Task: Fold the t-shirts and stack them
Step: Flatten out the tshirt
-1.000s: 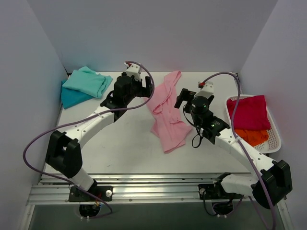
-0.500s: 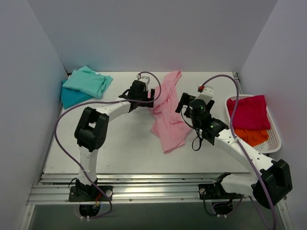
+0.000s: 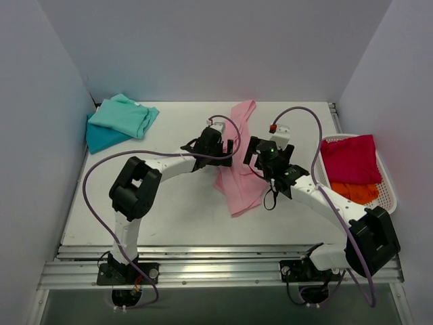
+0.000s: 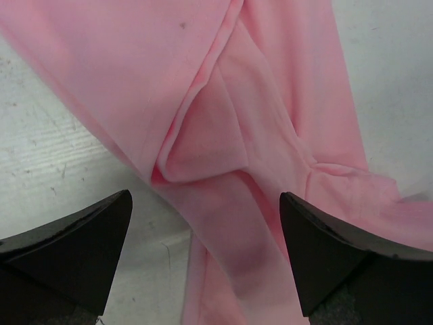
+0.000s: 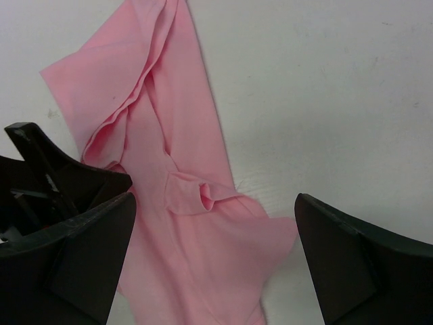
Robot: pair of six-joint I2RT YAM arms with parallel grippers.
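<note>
White table (image 3: 169, 203) fills the floor of the cell, both arms reaching in toward its middle. The pink shirt (image 3: 238, 191) lies there unfolded, a long crumpled strip running from the far edge toward the near side, bunched into ridges and creases along its length. Over at the right edge sits the basket (image 3: 389, 198), with the red shirt (image 3: 350, 159) piled in its far end and the orange shirt (image 3: 355, 193) tucked nearer beside it. Far left corner: the green shirt (image 3: 122, 116) lies folded on top of the teal shirt (image 3: 101, 139), teal peeking out along the near-left side. Now the small players. Left gripper (image 4: 203, 203) hangs right over the pink shirt's left edge, fingers spread wide, a raised fold between them, nothing pinched. Right gripper (image 5: 215, 200) faces it from the shirt's right side, also spread wide and holding nothing, the cloth and a small curled tuck lying below its gap.
</note>
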